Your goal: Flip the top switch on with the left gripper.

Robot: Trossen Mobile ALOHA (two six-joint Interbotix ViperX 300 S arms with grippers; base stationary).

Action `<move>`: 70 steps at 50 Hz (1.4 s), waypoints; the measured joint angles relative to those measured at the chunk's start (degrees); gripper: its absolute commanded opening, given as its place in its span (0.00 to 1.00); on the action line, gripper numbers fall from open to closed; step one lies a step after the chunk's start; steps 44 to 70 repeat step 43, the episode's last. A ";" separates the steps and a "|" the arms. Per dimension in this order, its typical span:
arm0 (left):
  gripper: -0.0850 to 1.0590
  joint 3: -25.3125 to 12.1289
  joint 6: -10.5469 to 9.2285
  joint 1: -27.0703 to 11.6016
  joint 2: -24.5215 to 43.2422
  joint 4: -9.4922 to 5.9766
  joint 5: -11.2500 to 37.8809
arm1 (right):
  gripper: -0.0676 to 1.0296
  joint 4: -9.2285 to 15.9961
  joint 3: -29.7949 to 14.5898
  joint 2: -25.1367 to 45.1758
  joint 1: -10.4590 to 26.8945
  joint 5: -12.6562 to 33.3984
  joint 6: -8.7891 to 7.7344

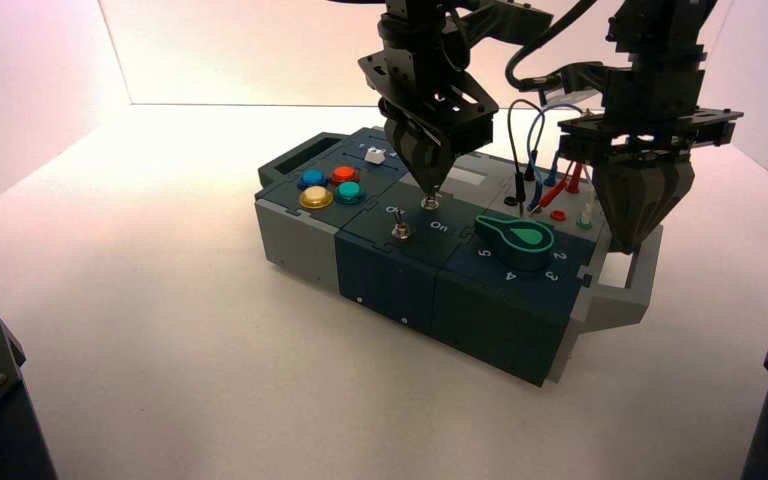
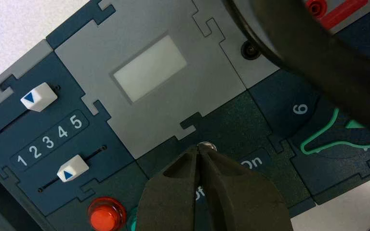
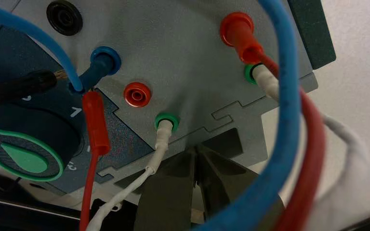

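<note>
Dark blue and grey box: four round buttons (blue, red, yellow, green) at its left end. Black left gripper: tapered fingers pressed together, holding nothing, tip directly over and touching the small silver top toggle switch beside the "On" lettering. Green teardrop knob: right of the switches. Black right gripper: down by the grey handle at the box's right end, fingers closed, empty.
</note>
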 measured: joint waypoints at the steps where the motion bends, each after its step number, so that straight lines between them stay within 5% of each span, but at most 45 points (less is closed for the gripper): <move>1: 0.05 0.18 0.00 0.35 -0.44 0.09 0.79 | 0.04 0.00 0.00 0.00 0.00 0.00 0.00; 21: 0.05 6.77 -0.44 1.58 -14.68 0.35 9.14 | 0.04 -0.09 -0.18 0.35 0.00 0.09 0.00; 39: 0.05 7.91 -2.99 0.00 -14.33 0.26 8.44 | 0.04 0.00 -0.44 0.79 -0.09 0.35 0.00; 70: 0.05 8.17 -3.08 -0.18 -14.33 0.18 8.35 | 0.04 -0.09 -0.53 0.88 0.00 0.26 -0.09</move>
